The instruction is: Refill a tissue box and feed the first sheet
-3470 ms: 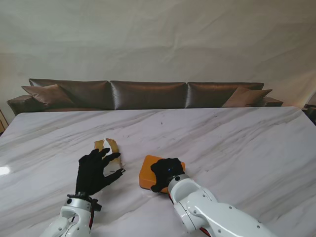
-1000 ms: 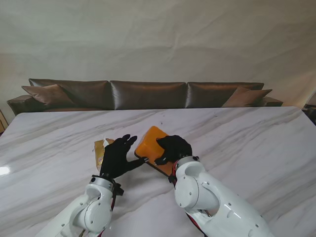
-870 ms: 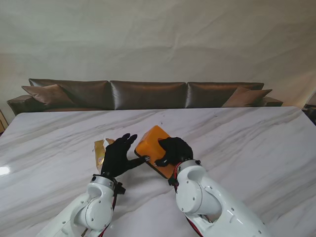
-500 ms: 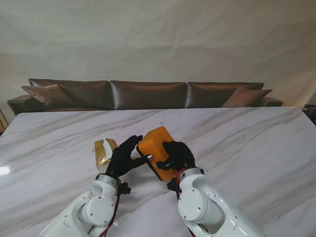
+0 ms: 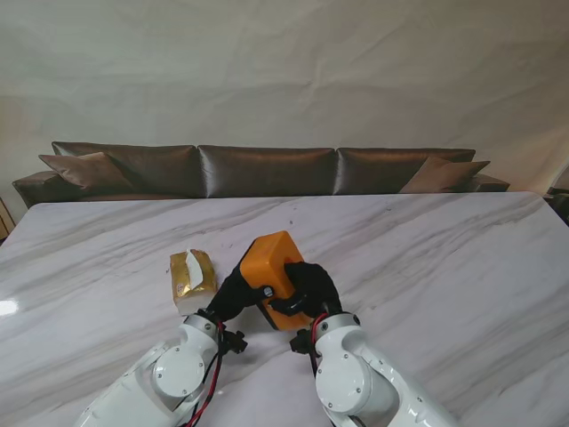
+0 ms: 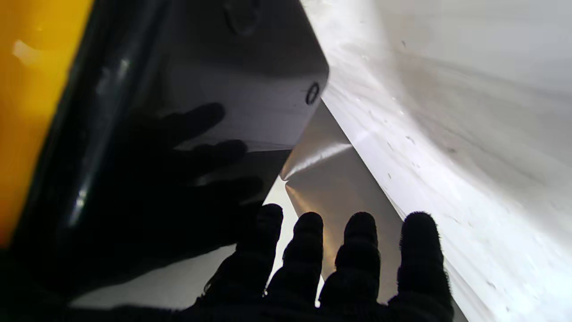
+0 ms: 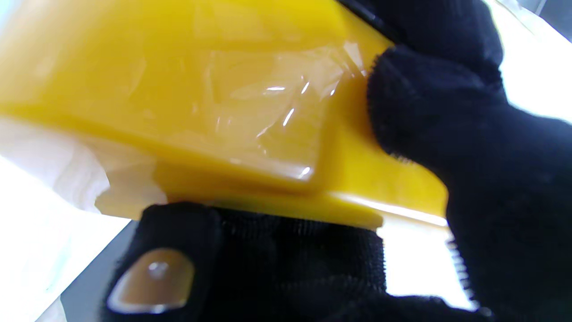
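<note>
Since a second ago the orange tissue box (image 5: 271, 265) has tipped up off the table, right of the gold tissue pack (image 5: 190, 274). The right hand (image 5: 307, 286) grips it; the left hand (image 5: 236, 294), fingers spread, braces its underside. The robot should steady it before opening.

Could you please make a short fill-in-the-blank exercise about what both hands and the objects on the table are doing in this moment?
1. The right hand grips the ____ tissue box.
2. The gold tissue pack lies on the marble table, to the box's ____.
3. The left hand reaches to the box's ____ underside.

Missing words: orange; left; black
</note>
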Robot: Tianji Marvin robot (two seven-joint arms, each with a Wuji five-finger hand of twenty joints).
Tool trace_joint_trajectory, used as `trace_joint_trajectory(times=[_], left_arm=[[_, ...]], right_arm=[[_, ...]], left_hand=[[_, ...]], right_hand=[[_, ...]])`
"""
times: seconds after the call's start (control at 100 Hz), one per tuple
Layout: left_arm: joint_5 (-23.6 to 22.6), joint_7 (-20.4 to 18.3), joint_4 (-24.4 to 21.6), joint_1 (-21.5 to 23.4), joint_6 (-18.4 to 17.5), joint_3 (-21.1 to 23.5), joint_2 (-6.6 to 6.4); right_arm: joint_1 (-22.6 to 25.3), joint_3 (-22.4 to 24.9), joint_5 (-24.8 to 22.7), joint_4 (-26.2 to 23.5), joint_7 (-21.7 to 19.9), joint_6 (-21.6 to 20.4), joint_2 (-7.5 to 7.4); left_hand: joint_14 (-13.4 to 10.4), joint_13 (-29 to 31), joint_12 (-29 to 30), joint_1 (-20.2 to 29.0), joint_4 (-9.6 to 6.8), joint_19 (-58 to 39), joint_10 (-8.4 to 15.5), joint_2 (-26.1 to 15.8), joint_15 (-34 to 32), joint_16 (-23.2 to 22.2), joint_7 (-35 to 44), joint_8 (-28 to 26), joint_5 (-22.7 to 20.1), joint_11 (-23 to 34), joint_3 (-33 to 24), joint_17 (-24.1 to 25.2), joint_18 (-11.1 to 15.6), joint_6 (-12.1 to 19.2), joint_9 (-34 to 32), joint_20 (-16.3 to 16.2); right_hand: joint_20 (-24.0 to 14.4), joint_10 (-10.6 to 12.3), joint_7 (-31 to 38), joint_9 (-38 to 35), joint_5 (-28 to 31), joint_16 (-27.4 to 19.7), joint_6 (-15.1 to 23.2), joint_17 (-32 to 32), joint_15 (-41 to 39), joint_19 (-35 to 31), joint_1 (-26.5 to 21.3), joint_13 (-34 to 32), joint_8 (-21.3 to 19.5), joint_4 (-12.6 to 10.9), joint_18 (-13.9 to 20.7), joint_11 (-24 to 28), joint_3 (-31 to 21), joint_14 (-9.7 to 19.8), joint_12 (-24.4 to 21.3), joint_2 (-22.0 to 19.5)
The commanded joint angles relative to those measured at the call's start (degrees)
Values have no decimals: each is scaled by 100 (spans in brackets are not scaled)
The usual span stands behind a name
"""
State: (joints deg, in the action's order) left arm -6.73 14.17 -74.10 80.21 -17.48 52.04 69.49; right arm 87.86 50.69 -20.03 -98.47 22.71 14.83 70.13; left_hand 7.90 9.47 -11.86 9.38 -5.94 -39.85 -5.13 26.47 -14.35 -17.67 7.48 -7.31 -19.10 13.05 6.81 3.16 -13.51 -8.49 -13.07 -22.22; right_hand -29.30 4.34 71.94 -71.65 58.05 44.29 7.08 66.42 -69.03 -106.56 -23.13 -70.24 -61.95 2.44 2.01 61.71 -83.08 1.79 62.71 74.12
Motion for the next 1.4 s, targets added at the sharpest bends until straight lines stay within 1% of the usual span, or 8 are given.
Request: trace_joint_trajectory(times=[0.0, 0.37, 0.58, 0.74, 0.85, 0.92, 1.06, 1.39], left_arm=[[102, -143, -33, -93, -8, -135, 243], [1758, -990, 364, -296, -811, -409, 353], [2783, -1643, 546, -364, -1212, -526, 383], [3046, -1737, 511, -322, -1373, -542, 396], [3122, -1759, 485, -291, -1452, -534, 391], [3156, -1764, 445, -262, -1476, -521, 383], [3148, -1769, 396, -228, -1486, -505, 363], [3340, -2170, 474, -255, -1513, -505, 292]], right_arm=[[97, -285, 39, -152, -195, -200, 199], [128, -378, 216, -159, -171, -431, 228], [132, -398, 231, -162, -157, -448, 236], [112, -395, 248, -129, -117, -395, 257], [105, -382, 241, -112, -93, -344, 266], [99, -371, 238, -102, -69, -307, 274], [90, -345, 227, -101, -53, -242, 279], [107, -261, 287, -168, -160, -131, 250]], left_hand=[[-23, -43, 16, 1398, -270, -394, 81, -665, 11, 7, 119, -72, 154, -58, -1151, -28, -61, 98, 185, -137], [-99, 449, -267, 1901, -685, -919, 144, -82, -96, -158, 901, -565, 304, 436, -1377, -216, 81, 86, -163, -563], [-276, 1382, -784, 2502, -1428, -1872, 607, 685, -559, -742, 2077, -1757, 346, 1253, -2277, -565, 384, 523, -1063, -1373], [-382, 2029, -2019, 2996, -2522, -2877, 1059, 669, -1564, -1952, 3496, -3125, 313, 2340, -2948, -946, 757, 1141, -1735, -2022], [-487, 2468, -3183, 2797, -691, -3496, 1271, 1082, -2375, -2735, 4344, -3973, 95, 2972, -5457, -1298, 937, 1515, -2324, -2319], [-540, 2692, -4150, 3314, -237, -3739, 1320, 1563, -2993, -3288, 4798, -4420, -16, 3014, -5765, -1537, 1018, 1702, -2855, -2461], [-491, 3351, -4770, 3862, -194, -4176, 1589, 1621, -3884, -4798, 5450, -4992, -301, 3947, -6108, -2036, 1075, 2002, -3340, -2770], [-357, 4005, -5431, 4258, -636, -4875, 1732, 1770, -5491, -5850, 6177, -5788, -839, 5279, -6988, -2672, 1044, 2275, -3726, -3466]], right_hand=[[-77, 151, 176, -637, 423, 234, 901, 289, -1992, -883, -223, -513, -72, -216, 1239, 496, -687, -166, 137, 51], [-78, 145, 166, -631, 413, 231, 896, 288, -1983, -882, -228, -511, -72, -220, 1238, 492, -687, -175, 136, 16], [-77, 141, 161, -627, 407, 228, 894, 288, -1979, -879, -217, -512, -72, -204, 1233, 490, -687, -180, 137, 6], [-75, 140, 158, -627, 405, 227, 894, 286, -1979, -875, -221, -512, -73, -203, 1225, 490, -687, -180, 137, -9], [-75, 134, 157, -621, 403, 227, 893, 286, -1979, -875, -215, -512, -75, -200, 1223, 490, -687, -180, 139, -24], [-74, 134, 155, -621, 398, 227, 893, 286, -1979, -875, -220, -512, -76, -198, 1223, 490, -687, -180, 140, -24], [-74, 135, 153, -621, 398, 225, 893, 286, -1978, -875, -242, -515, -78, -210, 1222, 517, -687, -169, 164, -21], [-68, 126, 181, -628, 389, 235, 842, 282, -2012, -866, -273, -513, -103, -236, 1186, 534, -687, -162, 179, -43]])
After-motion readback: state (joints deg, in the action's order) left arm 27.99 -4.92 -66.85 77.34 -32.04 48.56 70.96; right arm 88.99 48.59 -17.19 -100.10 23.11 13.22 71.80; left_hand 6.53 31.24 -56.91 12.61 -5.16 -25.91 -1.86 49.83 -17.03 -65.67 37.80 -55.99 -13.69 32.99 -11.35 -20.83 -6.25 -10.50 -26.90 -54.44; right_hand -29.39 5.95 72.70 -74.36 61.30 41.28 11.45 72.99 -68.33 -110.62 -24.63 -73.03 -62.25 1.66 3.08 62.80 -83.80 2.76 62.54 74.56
